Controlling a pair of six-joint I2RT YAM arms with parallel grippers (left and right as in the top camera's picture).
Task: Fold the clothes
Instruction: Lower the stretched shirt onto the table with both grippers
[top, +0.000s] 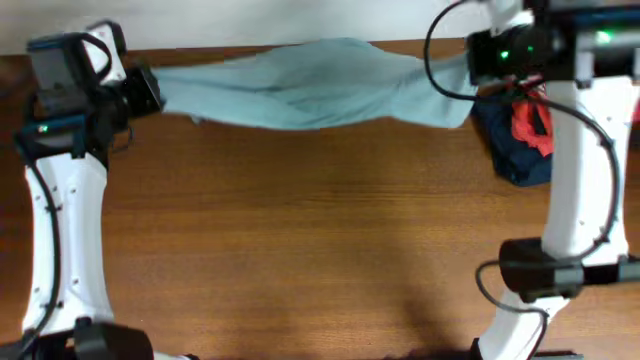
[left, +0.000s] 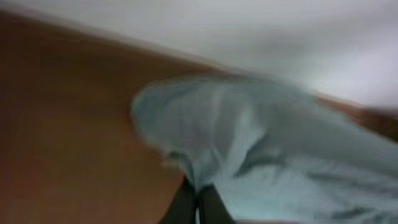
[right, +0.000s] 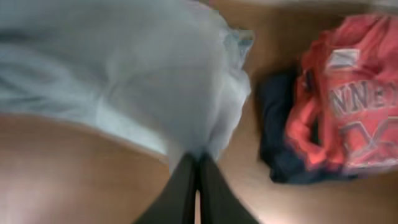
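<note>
You have the soft, wrinkled sage T-shirt (top: 310, 85) stretched between left gripper (left: 196, 204) and right gripper (right: 198, 185), both pinching its fabric.

A brown wood-grain table (top: 300, 230) fills the view; a white strip (top: 250, 20) borders it at 12 o'clock, with a soft shadow (top: 430, 300) at 6.
</note>
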